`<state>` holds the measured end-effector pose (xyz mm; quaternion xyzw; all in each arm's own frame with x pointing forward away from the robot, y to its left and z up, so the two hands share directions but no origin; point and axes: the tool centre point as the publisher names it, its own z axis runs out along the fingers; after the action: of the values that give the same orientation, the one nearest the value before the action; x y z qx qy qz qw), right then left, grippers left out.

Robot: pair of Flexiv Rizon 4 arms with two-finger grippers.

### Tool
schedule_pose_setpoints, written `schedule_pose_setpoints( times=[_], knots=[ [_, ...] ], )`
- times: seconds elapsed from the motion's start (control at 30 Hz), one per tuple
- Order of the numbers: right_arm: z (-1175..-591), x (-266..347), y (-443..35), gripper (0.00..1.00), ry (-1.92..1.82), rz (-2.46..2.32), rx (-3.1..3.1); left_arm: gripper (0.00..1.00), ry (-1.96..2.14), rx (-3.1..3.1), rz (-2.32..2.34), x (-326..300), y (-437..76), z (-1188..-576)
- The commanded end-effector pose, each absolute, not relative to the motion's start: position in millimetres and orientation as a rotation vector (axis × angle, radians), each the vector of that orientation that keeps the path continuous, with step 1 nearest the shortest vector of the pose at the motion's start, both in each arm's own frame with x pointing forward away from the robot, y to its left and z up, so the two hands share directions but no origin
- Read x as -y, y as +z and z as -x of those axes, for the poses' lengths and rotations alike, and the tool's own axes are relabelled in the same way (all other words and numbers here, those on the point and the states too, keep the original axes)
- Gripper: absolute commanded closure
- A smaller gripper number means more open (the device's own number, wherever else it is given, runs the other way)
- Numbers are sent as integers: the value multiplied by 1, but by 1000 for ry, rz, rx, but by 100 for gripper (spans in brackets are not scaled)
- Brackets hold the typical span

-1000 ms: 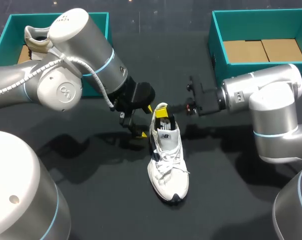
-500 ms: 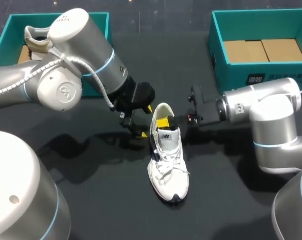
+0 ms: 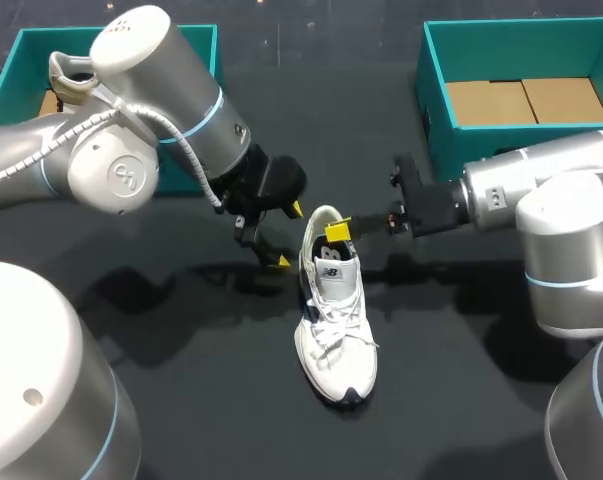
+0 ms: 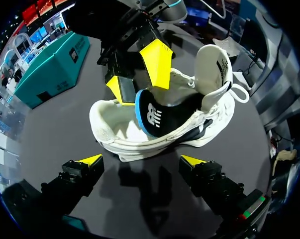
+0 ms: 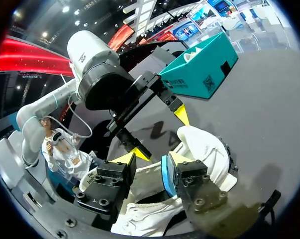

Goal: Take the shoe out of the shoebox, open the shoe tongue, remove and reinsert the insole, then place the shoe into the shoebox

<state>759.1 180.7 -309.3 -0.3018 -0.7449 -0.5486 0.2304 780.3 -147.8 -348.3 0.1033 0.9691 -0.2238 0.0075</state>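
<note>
A white sneaker [image 3: 337, 330] lies on the black table, heel toward the arms. Its black insole [image 4: 152, 117] with a blue edge stands partly raised in the heel opening, and the tongue [image 4: 214, 69] is folded up. My right gripper [image 3: 341, 235] hovers at the heel with its fingers apart. In the right wrist view the insole's blue edge [image 5: 165, 175] rests against one finger only, so my right gripper [image 5: 150, 167] is open. My left gripper [image 3: 288, 236] stands wide open just left of the heel, holding nothing. In its own view my left gripper [image 4: 141, 160] faces the shoe's [image 4: 140, 142] side.
A teal shoebox [image 3: 21, 50] at the back left holds another shoe [image 3: 73, 80], partly behind my left arm. A second teal box [image 3: 436, 110] with a brown cardboard floor stands at the back right. Bare black table lies in front of the sneaker.
My right gripper dipped into the heel, then opened and drew back to the right, letting go of the insole. My left arm shifted slightly back, still open.
</note>
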Motion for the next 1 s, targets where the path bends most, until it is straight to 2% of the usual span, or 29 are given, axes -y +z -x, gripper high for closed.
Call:
schedule_pose_setpoints(
  times=[0.03, 0.7, 1.0],
  knots=[
    [-755, -160, -308, 58, -1503, 862, 2042, 0, -688, -3025, -334, 137, -338, -778],
    [-771, -67, -316, 60, -1209, 1253, 2096, 0, -555, -3044, -377, 83, -309, -792],
    [-769, -53, -299, 62, -1063, 1347, 2168, 0, -531, -3060, -391, 61, -301, -794]
  ],
)
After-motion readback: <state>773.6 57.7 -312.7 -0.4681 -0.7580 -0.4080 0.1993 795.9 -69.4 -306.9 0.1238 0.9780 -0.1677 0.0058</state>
